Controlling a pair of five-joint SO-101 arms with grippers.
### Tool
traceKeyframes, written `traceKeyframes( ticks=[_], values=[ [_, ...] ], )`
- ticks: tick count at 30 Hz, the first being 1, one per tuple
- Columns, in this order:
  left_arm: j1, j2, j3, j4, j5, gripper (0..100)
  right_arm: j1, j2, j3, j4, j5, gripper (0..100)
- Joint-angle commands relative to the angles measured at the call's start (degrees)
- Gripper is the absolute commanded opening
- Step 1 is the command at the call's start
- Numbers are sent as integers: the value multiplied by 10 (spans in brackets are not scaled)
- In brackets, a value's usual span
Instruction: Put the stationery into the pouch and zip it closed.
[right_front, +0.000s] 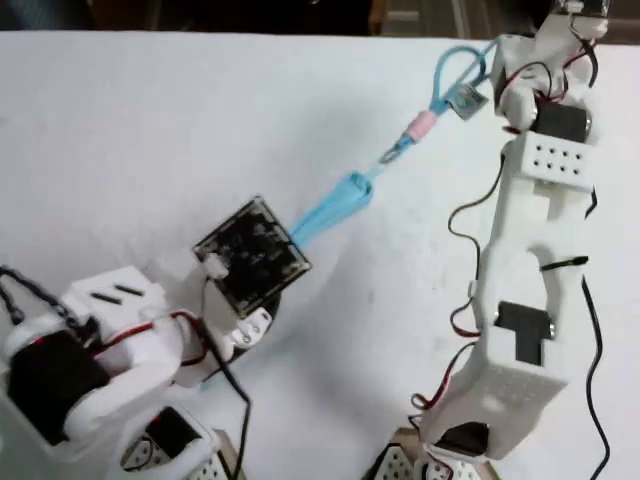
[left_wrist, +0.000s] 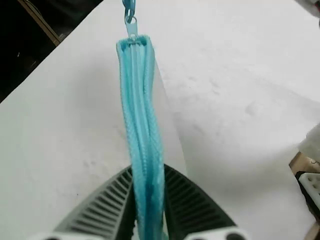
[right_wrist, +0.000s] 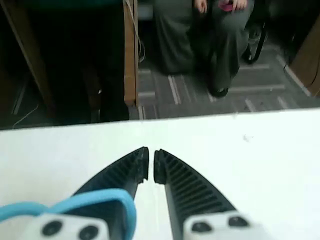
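Left gripper (left_wrist: 149, 172) clamps the flat light-blue fabric zip pouch (right_front: 335, 205) at the high view's centre. At upper right, the right gripper (right_wrist: 150, 162) is nearly closed, with the blue cord loop (right_wrist: 90, 202) over one jaw.

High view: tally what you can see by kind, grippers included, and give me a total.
Blue pouch: 1
Blue strap loop: 1
Pink piece on the zip pull: 1
Grippers: 2 (left gripper, right gripper)
Total: 5
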Motion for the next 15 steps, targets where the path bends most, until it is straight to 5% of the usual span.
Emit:
traceKeyframes(
  ticks=[1,9,15],
  values=[
    [-5,-15,-18,10,0,22,69,25,-55,24,3,16],
    [-14,-15,-18,10,-2,22,53,-8,-67,77,62,21],
    [-130,-13,-17,-18,-3,22,4,-79,-65,259,98,22]
  ],
)
